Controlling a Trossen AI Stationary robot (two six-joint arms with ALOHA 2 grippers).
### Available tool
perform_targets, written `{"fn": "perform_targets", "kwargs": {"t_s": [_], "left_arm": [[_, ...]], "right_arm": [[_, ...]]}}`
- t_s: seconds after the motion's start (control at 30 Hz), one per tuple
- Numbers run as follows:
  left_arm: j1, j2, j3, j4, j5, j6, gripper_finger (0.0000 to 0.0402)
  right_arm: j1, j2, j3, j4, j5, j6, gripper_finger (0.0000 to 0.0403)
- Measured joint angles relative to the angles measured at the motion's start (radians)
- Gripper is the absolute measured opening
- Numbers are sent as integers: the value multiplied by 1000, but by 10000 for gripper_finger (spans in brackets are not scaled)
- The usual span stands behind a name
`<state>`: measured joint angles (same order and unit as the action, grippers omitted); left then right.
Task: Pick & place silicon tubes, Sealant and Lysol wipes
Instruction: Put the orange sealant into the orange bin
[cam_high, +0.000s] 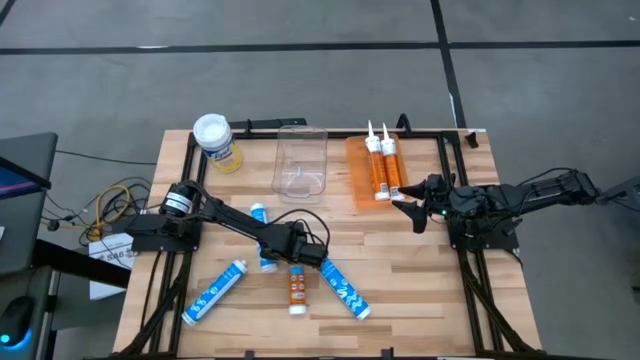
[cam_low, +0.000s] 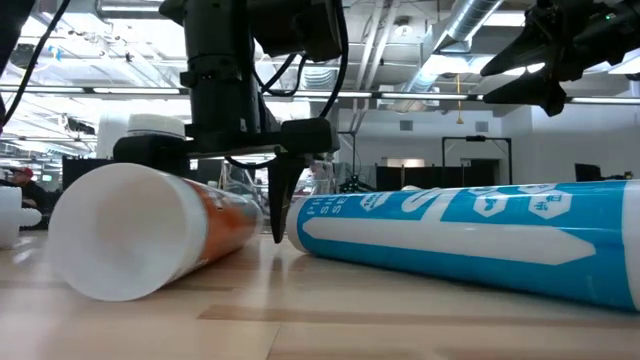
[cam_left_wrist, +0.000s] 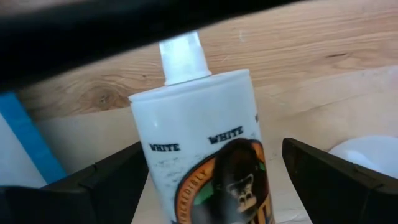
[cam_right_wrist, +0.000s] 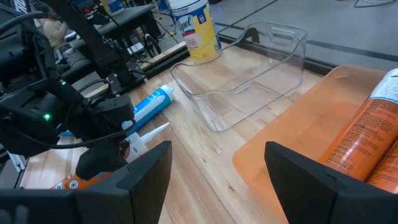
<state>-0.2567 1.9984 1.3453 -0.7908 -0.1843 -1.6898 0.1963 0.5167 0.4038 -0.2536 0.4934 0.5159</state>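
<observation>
Wooden table (cam_high: 420, 290) on grey floor; left tool (cam_left_wrist: 205, 186) open astride white sealant tube (cam_left_wrist: 205, 143), right tool (cam_right_wrist: 214, 180) open, empty.

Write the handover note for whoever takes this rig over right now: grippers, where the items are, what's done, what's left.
Left gripper: open, low over the table, fingers either side of the orange-and-white sealant tube, not closed on it.
Right gripper: open, empty, hovering beside the orange tray.
Done: two orange tubes lie in the orange tray.
Left: sealant tube plus three blue tubes lying loose on the table.
Lysol wipes stand upright at the far left, beside the clear bin, which holds nothing.
</observation>
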Motion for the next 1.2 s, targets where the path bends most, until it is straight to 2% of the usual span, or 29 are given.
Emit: {"fn": "perform_targets", "kwargs": {"t_s": [0.2,0.47,0.57,0.77,0.8,1.03,1.2], "left_arm": [[1,0,0,7,0,49,355],[3,39,3,0,74,0,344],[2,52,4,-7,84,0,311],[0,48,1,-15,62,-2,203],[0,48,1,-15,58,-2,197],[0,32,7,-16,51,23,197],[23,-3,41,-10,41,96,197]], "right_arm": [[0,0,0,0,0,0,249],[0,0,0,0,0,0,249],[0,0,0,1,0,0,249],[0,0,0,1,0,0,249],[0,0,0,1,0,0,249],[0,0,0,8,0,0,249],[0,0,0,10,-3,11,249]]}}
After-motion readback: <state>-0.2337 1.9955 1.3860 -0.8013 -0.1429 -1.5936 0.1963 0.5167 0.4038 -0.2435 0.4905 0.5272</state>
